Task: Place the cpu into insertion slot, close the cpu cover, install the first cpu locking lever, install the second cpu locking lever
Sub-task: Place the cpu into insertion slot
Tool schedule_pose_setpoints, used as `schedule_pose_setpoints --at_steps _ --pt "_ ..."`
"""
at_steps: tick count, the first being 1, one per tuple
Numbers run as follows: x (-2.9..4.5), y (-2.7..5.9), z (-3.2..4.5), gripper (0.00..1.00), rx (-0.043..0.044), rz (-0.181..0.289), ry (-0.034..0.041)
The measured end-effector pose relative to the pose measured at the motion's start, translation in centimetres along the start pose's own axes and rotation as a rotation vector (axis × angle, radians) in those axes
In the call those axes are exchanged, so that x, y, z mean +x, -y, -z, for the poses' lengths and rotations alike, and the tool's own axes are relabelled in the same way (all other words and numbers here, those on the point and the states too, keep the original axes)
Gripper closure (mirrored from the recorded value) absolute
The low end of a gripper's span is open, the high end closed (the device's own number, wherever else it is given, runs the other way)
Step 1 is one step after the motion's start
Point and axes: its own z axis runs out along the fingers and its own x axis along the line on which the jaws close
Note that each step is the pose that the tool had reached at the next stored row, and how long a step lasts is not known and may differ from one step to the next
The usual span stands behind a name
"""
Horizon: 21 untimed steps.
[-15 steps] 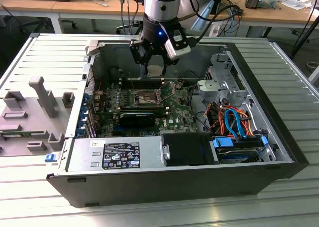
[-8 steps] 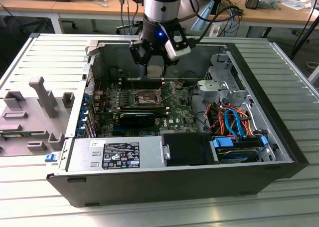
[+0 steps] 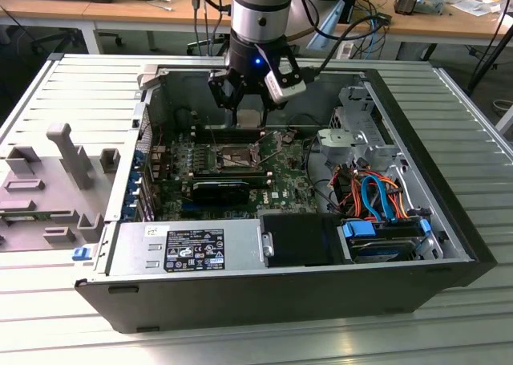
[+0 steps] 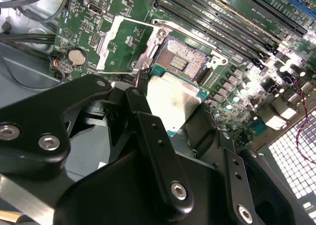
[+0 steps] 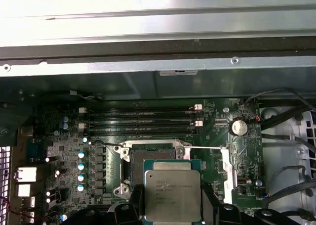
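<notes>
My gripper is shut on the cpu, a flat square chip with a dull silver top, gripped at its edges by black fingers. The cpu hangs just above the green motherboard, close beside the insertion slot and partly overlapping it in both wrist views. The insertion slot lies bare, its dark brownish pin field ringed by a silvery frame. The cpu cover stands swung open beside the slot, green board visible through its window. In the exterior view the cpu sits above the slot.
Long black memory sticks run beside the slot. The case walls enclose the board. A drive in a blue bracket and orange and blue cables lie at the exterior view's right. A power supply fills the front.
</notes>
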Motion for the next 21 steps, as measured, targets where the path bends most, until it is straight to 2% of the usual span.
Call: schedule_pose_setpoints --at_steps 4,6,21 --pt "0.0 0.03 -0.05 0.45 -0.0001 0.0 0.0" --pt "-0.02 0.26 -0.44 0.45 -0.0001 0.0 0.0" --pt "-0.02 0.47 -0.62 0.45 -0.0001 0.0 0.0"
